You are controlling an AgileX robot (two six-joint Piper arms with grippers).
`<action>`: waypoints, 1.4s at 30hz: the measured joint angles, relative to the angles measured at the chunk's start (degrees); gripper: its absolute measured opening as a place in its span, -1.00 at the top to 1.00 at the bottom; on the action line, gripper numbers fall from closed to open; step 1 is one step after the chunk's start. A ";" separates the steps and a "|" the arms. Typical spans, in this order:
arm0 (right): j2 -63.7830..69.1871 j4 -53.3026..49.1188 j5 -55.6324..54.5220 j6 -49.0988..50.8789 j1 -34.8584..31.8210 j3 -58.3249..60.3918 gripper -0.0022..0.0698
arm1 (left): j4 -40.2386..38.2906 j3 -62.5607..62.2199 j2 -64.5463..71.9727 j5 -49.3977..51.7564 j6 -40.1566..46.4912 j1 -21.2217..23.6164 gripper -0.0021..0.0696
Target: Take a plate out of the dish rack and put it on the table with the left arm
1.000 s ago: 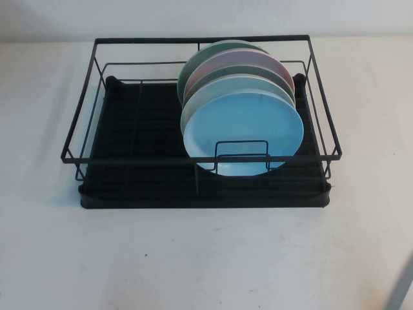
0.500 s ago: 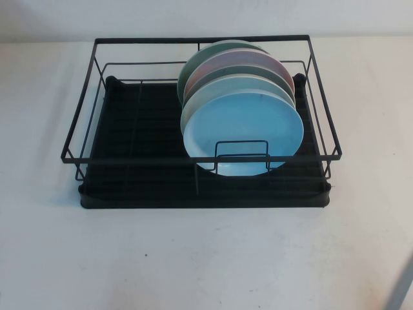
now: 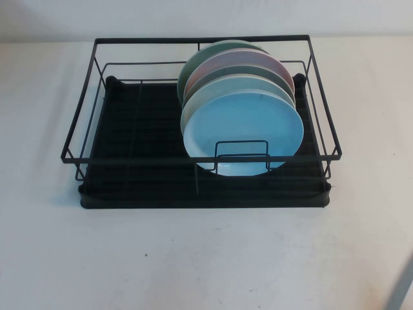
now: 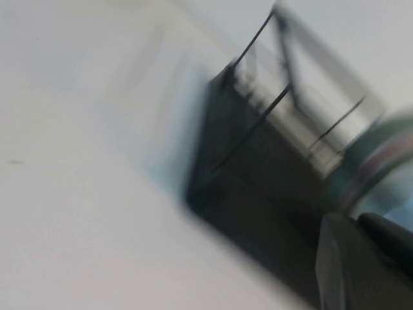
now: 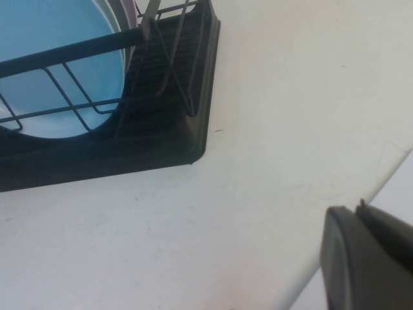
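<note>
The sky-blue plate (image 3: 245, 132) stands on edge at the front of a row of plates in the right half of the black dish rack (image 3: 193, 157), on the white table (image 3: 206, 258). Neither arm shows in the high view. In the blurred left wrist view, my left gripper (image 4: 355, 223) is shut and empty, off the rack's (image 4: 258, 181) left end, above the table. In the right wrist view, my right gripper (image 5: 357, 210) is shut and empty over the table's edge, off the rack's front right corner (image 5: 193, 145). The blue plate (image 5: 58, 58) shows there behind the wires.
Behind the blue plate stand a pale mint-white plate (image 3: 216, 93), a pink plate (image 3: 248, 61) and a green plate (image 3: 186, 74). The rack's left half holds nothing. A grey bar (image 3: 403, 287) crosses the high view's bottom right corner.
</note>
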 joint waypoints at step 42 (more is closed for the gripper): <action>0.00 0.00 0.00 0.00 0.00 0.00 0.99 | -8.88 -84.04 67.33 59.45 70.65 -7.32 0.95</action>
